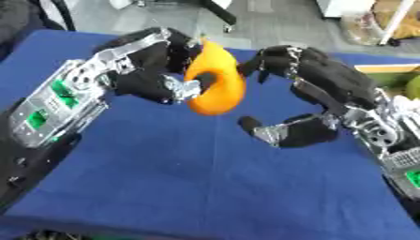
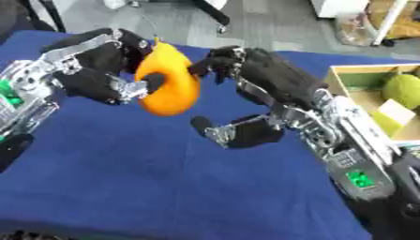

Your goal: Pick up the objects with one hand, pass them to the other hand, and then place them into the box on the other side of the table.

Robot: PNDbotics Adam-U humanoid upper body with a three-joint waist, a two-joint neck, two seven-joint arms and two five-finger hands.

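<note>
Blue cloth (image 1: 189,178) covers the table from edge to edge, with grey floor and chair legs showing beyond its far side at 12 o'clock. Above the cloth, a little toward 11 o'clock from the middle, an orange pear-shaped toy fruit (image 1: 216,84) hangs upright in the air, narrow end and thin stem pointing up. The left hand (image 1: 152,70) comes in from 9 o'clock and has its fingers and thumb curled round the fruit's left flank, so the fruit is carried clear of the cloth. The right hand (image 2: 254,75) reaches in from 3 o'clock with its fingers spread and only slightly bent; the upper fingertips (image 2: 215,61) lie against or just beside the fruit's right shoulder, while the thumb (image 2: 217,131) juts out lower down, apart from the fruit. Whether those fingertips truly touch is hard to tell. At 3 o'clock, on the table's right edge, sits a box (image 2: 348,77) holding a green round fruit (image 2: 402,91) and a pale yellow block (image 2: 393,115).
</note>
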